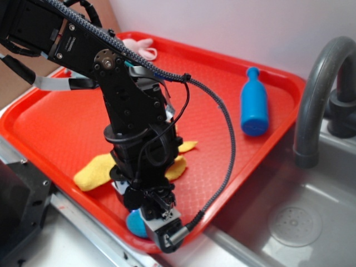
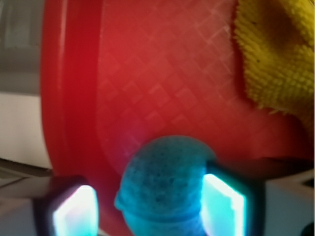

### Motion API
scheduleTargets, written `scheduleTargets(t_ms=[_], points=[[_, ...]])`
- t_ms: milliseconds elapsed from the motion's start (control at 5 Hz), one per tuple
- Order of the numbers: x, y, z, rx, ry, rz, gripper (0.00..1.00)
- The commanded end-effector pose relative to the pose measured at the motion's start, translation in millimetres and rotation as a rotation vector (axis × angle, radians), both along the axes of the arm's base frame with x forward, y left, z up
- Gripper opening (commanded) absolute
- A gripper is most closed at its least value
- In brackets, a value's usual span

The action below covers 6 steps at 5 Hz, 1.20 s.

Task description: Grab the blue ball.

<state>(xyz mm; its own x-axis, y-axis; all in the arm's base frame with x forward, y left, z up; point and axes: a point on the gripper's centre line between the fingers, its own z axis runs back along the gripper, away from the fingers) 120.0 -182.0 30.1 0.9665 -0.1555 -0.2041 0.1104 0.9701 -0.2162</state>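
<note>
The blue ball [image 1: 135,222] is a dimpled teal ball lying on the red tray [image 1: 67,128] right at its near rim, mostly hidden by the arm in the exterior view. My gripper [image 1: 147,219] points down over it. In the wrist view the ball [image 2: 165,182] sits between the two pads of the gripper [image 2: 150,209]. The right pad [image 2: 224,206] is against the ball. The left pad [image 2: 74,214] stands apart from it with a strip of red tray showing between. The jaws are open around the ball.
A yellow cloth [image 1: 97,171] lies just behind the gripper, seen as yellow cloth [image 2: 275,54] at the wrist view's upper right. A blue bottle-shaped toy [image 1: 254,103] lies at the tray's far right, a pink-white soft toy [image 1: 142,47] at the back. A grey faucet [image 1: 317,100] and sink [image 1: 295,222] stand to the right.
</note>
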Motion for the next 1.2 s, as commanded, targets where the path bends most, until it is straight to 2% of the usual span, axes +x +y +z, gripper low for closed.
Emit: scheduleTargets(t_ms=[0,200,600,800,1000], points=[[-4.9,5.6,-0.3,0.023,0.01,0.023,0.0],[1.9,9.8,7.5,0.02,-0.003,0.053,0.0],[21.6,58.4,106.9,-0.064,-0.271,0.239,0.0],[16.4,96.9,156.6,-0.07,-0.418,0.347,0.0],[-3.6,123.0,190.2,0.037,-0.5,0.501,0.0]])
